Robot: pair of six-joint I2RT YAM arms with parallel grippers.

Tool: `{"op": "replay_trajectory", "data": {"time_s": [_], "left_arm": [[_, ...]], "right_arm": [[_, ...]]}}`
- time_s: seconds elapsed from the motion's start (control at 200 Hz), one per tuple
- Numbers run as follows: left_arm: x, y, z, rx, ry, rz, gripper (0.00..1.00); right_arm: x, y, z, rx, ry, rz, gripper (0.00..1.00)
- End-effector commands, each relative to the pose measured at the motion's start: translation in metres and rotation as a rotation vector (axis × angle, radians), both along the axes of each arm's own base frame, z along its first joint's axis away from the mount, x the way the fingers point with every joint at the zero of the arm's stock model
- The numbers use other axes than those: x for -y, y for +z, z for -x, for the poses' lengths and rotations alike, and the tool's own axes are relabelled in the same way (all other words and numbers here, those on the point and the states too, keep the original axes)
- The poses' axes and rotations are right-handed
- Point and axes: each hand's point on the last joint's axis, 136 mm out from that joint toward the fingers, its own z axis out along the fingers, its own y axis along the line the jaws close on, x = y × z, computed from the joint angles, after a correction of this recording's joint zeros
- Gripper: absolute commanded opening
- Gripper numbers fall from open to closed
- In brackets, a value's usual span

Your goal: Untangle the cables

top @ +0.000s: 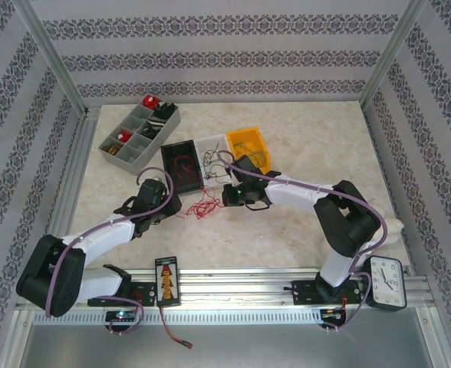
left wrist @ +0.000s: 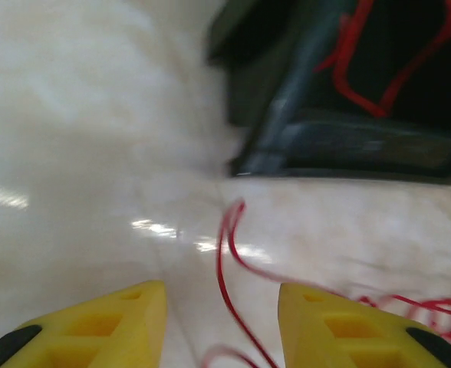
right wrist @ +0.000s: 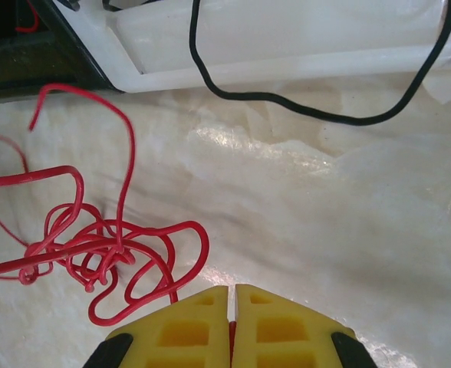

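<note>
Fingers point(left wrist: 118, 326) of moulded yellow plastic stand apart on the left gripper point(left wrist: 222, 330), with one thin red strand running lengthwise between them. The cables point(top: 203, 205), glossy red loops knotted together, sprawl on the marbled table point(top: 287, 238) before the black bin point(top: 182, 165). The right gripper point(right wrist: 233, 326) pinches one strand.

A compartment tray point(top: 126, 159) sits at the far left of the worktop point(top: 302, 146). To its right three bins stand side by side: left bin point(top: 166, 165), middle bin point(top: 209, 141), right bin point(top: 245, 139). The cables point(top: 204, 205) lie tangled on the worktop just near of the left bin, between the left claw point(top: 173, 205) and the right claw point(top: 230, 196). A clock point(top: 385, 282) stands at the near right edge.
</note>
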Motion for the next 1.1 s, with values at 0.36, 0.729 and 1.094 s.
{"op": "replay_trajectory", "data": {"time_s": [0.36,0.729,1.094], "left_arm": [[0.028,0.005,-0.005,0.111,-0.127,0.073,0.59],[0.05,-0.01,-0.011,0.042,-0.221,0.038,0.3],[-0.076,0.049,0.007,0.083,0.393,-0.289,0.0]], "right_arm": [[-0.01,0.002,-0.003,-0.008,0.005,-0.029,0.0],[-0.004,0.003,0.001,0.001,-0.007,-0.019,0.0],[0.026,-0.004,-0.007,0.016,-0.138,0.042,0.0]]}}
